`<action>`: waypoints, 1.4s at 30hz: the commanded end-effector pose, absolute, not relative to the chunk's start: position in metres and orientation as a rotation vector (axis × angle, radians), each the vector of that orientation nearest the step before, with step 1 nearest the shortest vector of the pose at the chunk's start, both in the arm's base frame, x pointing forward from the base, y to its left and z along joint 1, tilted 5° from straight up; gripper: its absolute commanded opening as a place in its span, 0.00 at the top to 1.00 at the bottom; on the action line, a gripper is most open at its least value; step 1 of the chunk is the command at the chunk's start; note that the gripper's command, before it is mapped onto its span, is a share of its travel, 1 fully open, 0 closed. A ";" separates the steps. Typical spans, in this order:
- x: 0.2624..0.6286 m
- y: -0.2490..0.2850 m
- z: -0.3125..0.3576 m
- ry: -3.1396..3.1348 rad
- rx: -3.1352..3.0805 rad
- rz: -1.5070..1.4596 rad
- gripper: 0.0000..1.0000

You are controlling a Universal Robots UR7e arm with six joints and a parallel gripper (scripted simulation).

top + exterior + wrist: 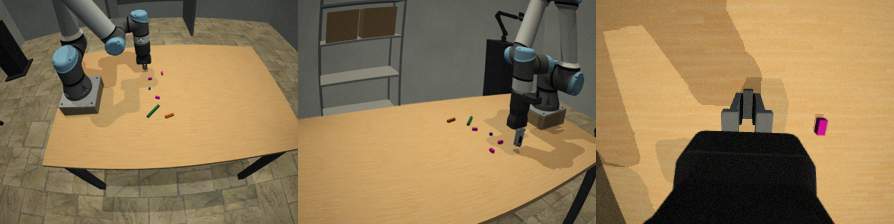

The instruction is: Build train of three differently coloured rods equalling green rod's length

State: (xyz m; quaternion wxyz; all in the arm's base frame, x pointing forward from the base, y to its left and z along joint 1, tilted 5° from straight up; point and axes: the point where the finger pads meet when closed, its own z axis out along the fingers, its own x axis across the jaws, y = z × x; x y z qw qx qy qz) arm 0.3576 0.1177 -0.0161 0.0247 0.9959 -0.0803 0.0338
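The green rod (153,111) lies flat near the table's middle, also in the exterior view (469,120). The orange rod (169,115) lies just to its right. The blue rod (149,88) and three magenta rods (157,97) (149,78) (161,73) are scattered between the green rod and my gripper. My gripper (144,66) points straight down at the far end of this group, close to the table. It is shut on a grey rod (747,102), which shows between the fingers in the wrist view. One magenta rod (820,125) lies to the right of the fingers.
The robot base (79,95) stands on the table's left side. A shelf unit with boxes (361,54) and a dark cabinet (495,68) stand behind the table, off its surface.
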 end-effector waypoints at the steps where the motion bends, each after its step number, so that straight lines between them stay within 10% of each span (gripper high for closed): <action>1: 0.357 0.119 0.001 -0.248 3.080 0.109 0.76; 42: 0.353 0.122 0.063 -0.254 3.080 0.109 0.76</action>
